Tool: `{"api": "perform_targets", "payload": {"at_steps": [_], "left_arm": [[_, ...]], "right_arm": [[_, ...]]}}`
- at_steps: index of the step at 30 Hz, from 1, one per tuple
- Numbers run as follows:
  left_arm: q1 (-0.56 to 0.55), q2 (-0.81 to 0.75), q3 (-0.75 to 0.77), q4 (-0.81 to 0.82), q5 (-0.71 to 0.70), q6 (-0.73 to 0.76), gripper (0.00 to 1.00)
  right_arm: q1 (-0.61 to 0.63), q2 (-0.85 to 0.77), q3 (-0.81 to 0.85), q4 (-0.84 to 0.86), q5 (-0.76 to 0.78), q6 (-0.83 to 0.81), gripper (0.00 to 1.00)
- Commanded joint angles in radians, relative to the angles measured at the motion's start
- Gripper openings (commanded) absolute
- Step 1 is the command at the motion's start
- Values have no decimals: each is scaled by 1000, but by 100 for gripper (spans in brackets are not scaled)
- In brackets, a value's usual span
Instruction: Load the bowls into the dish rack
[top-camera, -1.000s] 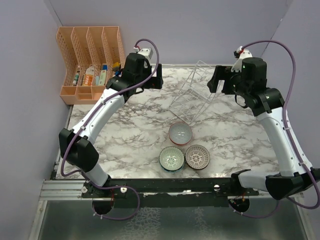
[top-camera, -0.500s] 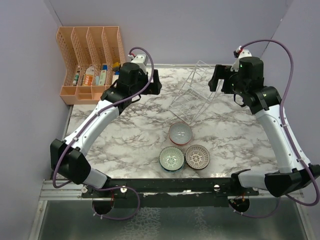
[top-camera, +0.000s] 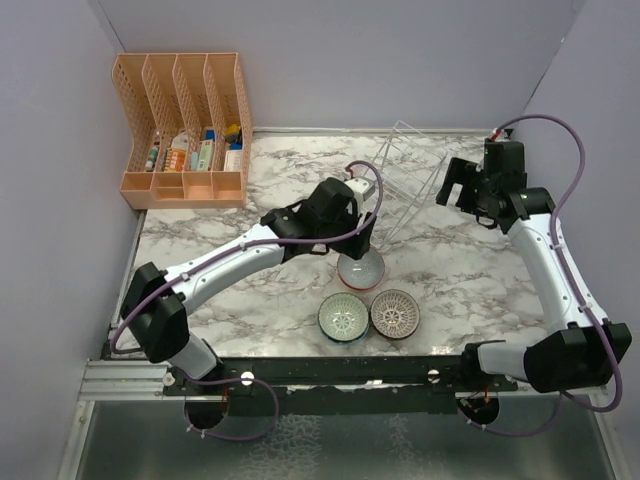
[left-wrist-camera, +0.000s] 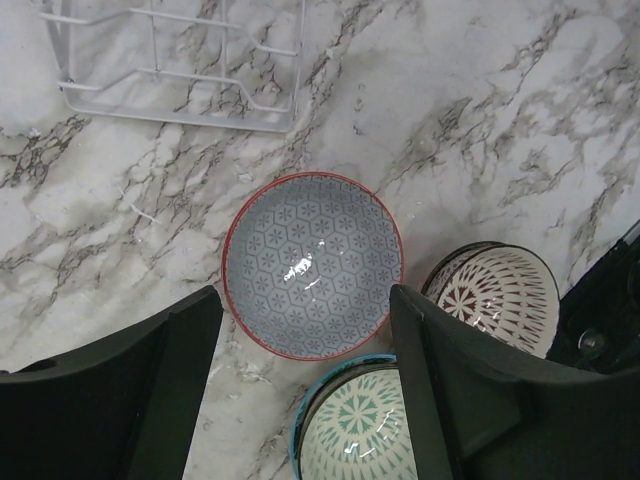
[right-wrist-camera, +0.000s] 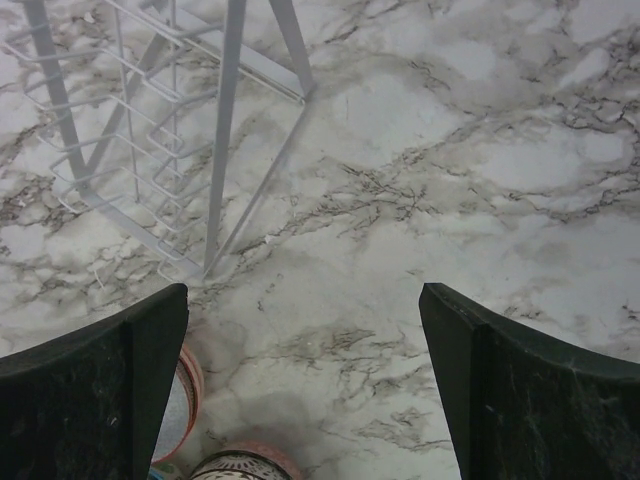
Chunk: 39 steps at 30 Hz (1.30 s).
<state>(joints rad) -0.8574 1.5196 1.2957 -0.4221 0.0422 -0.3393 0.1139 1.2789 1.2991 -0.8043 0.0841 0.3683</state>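
With left pincer (left-wrist-camera: 305, 295) spread, empty, above red bowl (left-wrist-camera: 312, 265), best pinch its rim: probably light, stiff, glazed-slick, chippable. Close by on surface (top-camera: 250, 290), teal bowl (left-wrist-camera: 355, 425) and brown bowl (left-wrist-camera: 495, 295); none in rack (top-camera: 395, 185). Near rack, right pincer (right-wrist-camera: 305, 340) spread wide, empty.

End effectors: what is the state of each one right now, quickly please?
Left end effector: open, fingers above the red-rimmed bowl, not gripping it.
Right end effector: open, holding nothing.

The red-rimmed bowl (left-wrist-camera: 313, 265) stood upright under the left gripper (left-wrist-camera: 303, 300), the teal bowl (left-wrist-camera: 355, 430) and the brown bowl (left-wrist-camera: 492, 297) just beside it, the white dish rack (left-wrist-camera: 180, 70) ahead.
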Motion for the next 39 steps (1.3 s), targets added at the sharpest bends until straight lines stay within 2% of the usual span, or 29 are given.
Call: {"api": "perform_targets", "payload": {"at_steps": [1, 11, 17, 27, 39], "left_arm": [[-61, 77, 49, -53, 2, -3, 69], [-139, 253, 125, -13, 22, 3, 65], [-152, 321, 142, 33, -1, -30, 58], [-164, 392, 144, 61, -22, -65, 55], [-165, 411, 151, 30, -71, -70, 45]], "right_arm": [[-31, -54, -77, 18, 3, 21, 100], [-97, -74, -192, 57, -41, 43, 100], [-103, -91, -192, 52, -50, 48, 100], [-102, -97, -213, 56, -63, 47, 100], [-102, -83, -216, 71, -70, 40, 100]]}}
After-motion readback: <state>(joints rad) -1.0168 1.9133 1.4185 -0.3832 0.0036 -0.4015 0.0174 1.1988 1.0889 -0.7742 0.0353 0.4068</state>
